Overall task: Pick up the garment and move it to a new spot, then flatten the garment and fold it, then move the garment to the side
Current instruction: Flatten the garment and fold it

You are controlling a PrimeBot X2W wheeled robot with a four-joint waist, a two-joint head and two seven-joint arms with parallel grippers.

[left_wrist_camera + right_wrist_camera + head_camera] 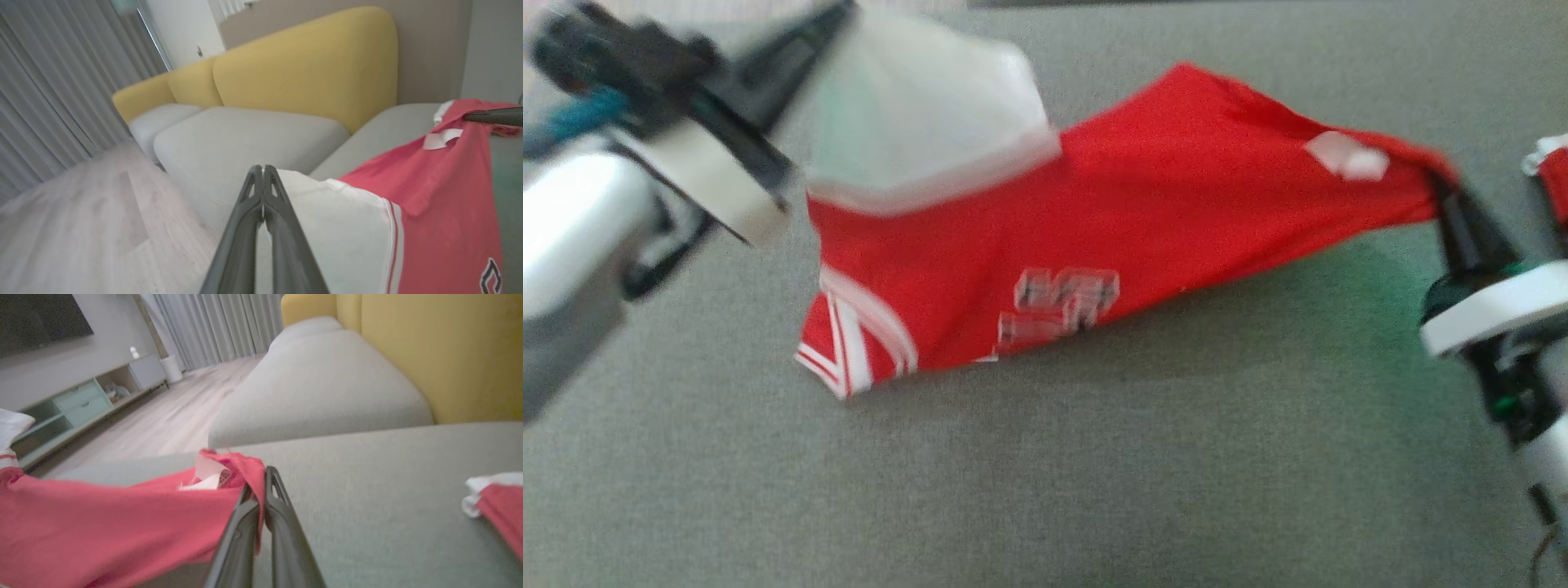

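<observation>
Grey seat point(1094, 490) w/ yellow back point(306, 69); curtains point(49, 81), wood floor point(81, 228). Red jersey point(1160, 220) stretched btwn claws, low corner on seat. L claw point(262, 169) pinches white sleeve point(915, 114); R claw point(261, 479) pinches red edge by tag point(1347, 155).

I could read nothing for certain. My red and white jersey garment point(1143, 220) bore blurred white block characters point(1062, 306), a white sewn label point(208, 473) with print too small to read, and a cut-off outlined emblem point(490, 277).
</observation>
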